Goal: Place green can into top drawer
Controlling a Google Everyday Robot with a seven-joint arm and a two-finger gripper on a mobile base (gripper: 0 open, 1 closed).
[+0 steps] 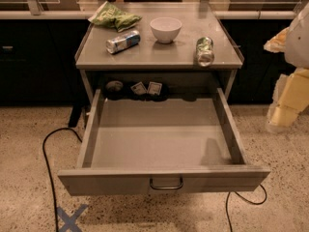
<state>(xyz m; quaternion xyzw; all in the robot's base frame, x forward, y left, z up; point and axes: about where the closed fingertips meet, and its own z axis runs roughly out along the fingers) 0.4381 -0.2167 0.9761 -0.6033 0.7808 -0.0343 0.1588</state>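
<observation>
The gripper's open, hanging off right, touching nothing; seeing the green can (204, 50) lying sideways, end-on toward the open top drawer (111, 181).

Bkgd notes, my feed: floor (24, 187) is pale speckled stone-type, beige w/ dark flecks. Blue tape X (70, 219) stuck on it, bottom L. Black cable (45, 163) loops over floor on L side; 2nd black cable (244, 198) curls at lower R. Grey table (159, 56) stands centre. Behind it a row of dark cabinets (34, 57) runs full width, pale counter edge (43, 14) along their top. Light warm, dimmish. Gripper (287, 98) sits at R edge of view, beside table
</observation>
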